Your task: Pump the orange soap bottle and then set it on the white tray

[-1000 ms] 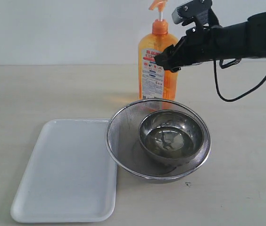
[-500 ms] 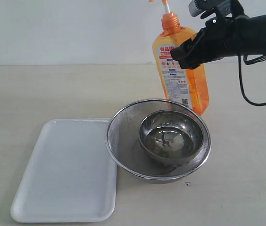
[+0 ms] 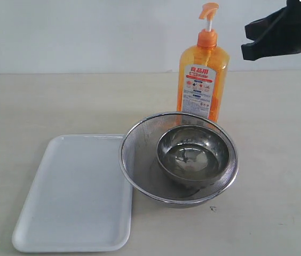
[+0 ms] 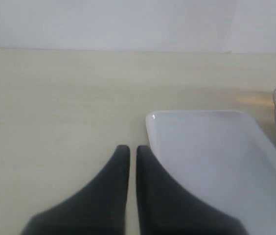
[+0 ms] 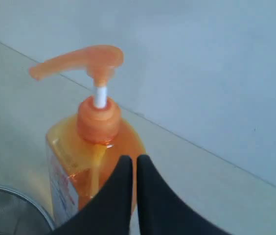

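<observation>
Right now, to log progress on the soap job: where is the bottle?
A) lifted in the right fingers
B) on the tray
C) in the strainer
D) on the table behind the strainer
D: the bottle stands upright on the table behind the strainer, off the tray, and the right fingers are shut and apart from it.

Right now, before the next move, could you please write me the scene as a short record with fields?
bottle: orange soap bottle, upright on the table behind the strainer, not on the tray
tray: white tray, nothing on it, left of the strainer
strainer: mesh strainer with a steel bowl inside
right gripper: shut, empty, raised, apart from the bottle
left gripper: shut, empty, low by a tray corner
</observation>
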